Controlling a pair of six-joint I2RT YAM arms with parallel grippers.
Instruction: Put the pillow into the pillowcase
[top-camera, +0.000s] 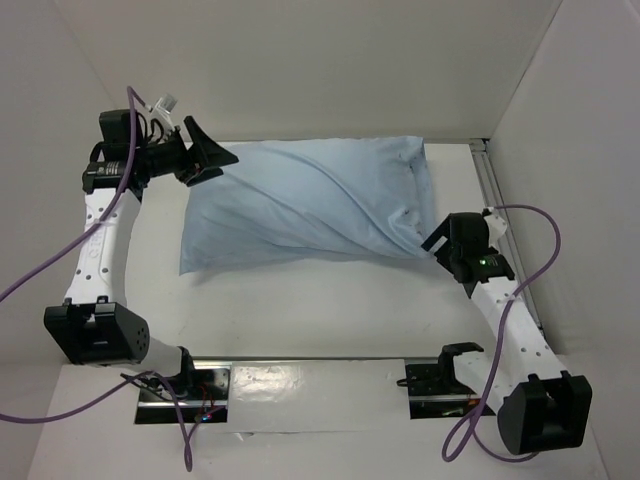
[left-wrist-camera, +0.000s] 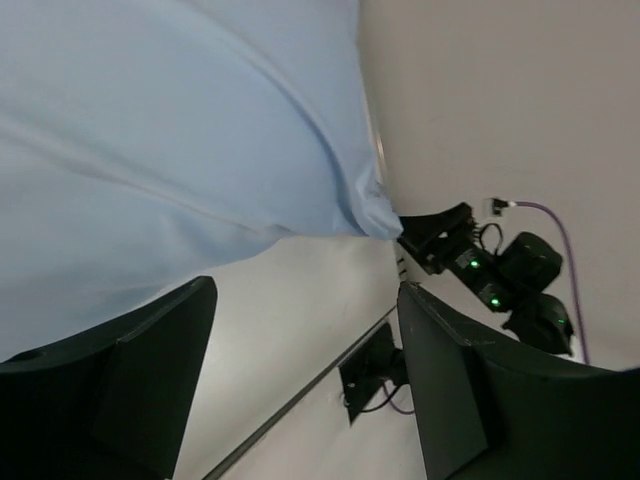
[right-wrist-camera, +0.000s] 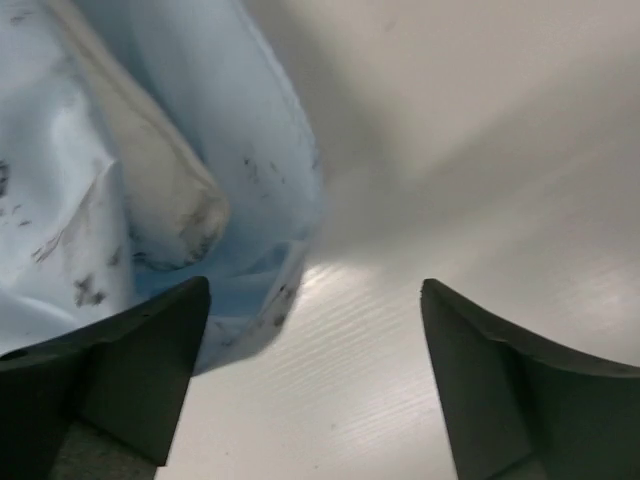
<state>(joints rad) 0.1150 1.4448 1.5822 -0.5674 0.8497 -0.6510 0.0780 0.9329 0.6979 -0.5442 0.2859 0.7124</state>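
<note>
Pale-blue pillowcase (top-camera: 300, 210), pillow (right-wrist-camera: 150, 170) mostly hidden inside, corner peeking out

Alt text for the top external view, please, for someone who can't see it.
A plump, wrinkled light-blue pillowcase lies across the middle of a white table. The left gripper hangs open by its far left corner, and the right gripper sits open at its near right corner.
</note>
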